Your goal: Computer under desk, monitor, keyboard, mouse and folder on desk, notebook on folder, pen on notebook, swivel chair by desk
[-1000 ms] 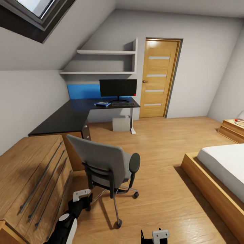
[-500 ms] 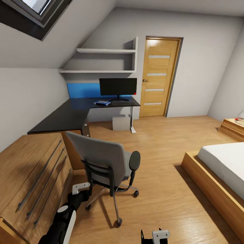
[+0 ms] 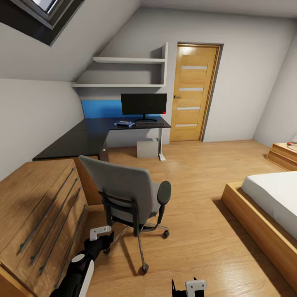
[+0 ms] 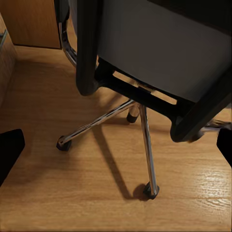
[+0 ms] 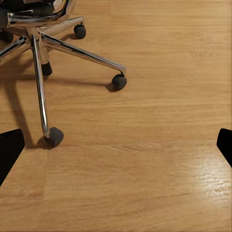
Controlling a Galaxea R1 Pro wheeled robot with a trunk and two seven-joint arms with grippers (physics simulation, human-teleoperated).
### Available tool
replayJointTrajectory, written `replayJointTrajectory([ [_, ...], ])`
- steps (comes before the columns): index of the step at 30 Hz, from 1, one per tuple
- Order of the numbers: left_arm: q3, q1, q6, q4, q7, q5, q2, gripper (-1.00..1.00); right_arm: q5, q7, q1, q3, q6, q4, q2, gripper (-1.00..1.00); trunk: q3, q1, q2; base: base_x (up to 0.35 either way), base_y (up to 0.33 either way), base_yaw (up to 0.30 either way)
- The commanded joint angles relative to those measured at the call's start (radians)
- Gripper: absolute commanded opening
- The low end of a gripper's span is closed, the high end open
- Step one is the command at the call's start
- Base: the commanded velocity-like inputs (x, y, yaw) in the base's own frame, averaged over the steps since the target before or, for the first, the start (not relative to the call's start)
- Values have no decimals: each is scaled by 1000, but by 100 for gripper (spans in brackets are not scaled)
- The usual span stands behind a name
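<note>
The grey swivel chair (image 3: 130,194) stands near, apart from the black desk (image 3: 88,138), which carries the monitor (image 3: 143,104), keyboard (image 3: 149,123) and blue folder (image 3: 124,123), with the computer (image 3: 147,149) beneath.

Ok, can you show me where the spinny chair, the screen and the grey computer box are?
swivel chair (image 3: 119,185): head view, on its grey backrest.
monitor (image 3: 143,104): head view, middle of the black screen.
computer (image 3: 147,149): head view, front face of the case under the desk.
</note>
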Motion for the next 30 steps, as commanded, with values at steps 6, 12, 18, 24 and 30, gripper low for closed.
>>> replayJointTrajectory([
  [6, 5, -1, 4, 15, -7, -9, -1, 100, -8, -7, -1, 7, -3, 0, -1, 100, -20, 23, -43, 0, 0, -41],
  [12, 4, 0, 4, 27, -7, -9, -1, 100, -7, -7, 0, 7, -3, 0, -1, 100, -39, 46, -85, 0, 0, -130],
  [18, 4, 0, 4, 33, -7, -10, -1, 100, -7, -7, 0, 7, -3, 0, -2, 100, -45, 54, -99, 0, 0, -174],
  [24, 4, 0, 4, 34, -7, -10, -1, 100, -7, -7, -1, 7, -3, 0, -2, 100, -45, 54, -99, 0, 0, -239],
  [30, 4, -1, 4, 43, -7, -10, -1, 100, -7, -7, -1, 7, -7, 0, -2, 100, -45, 54, -99, 0, 0, -236],
])
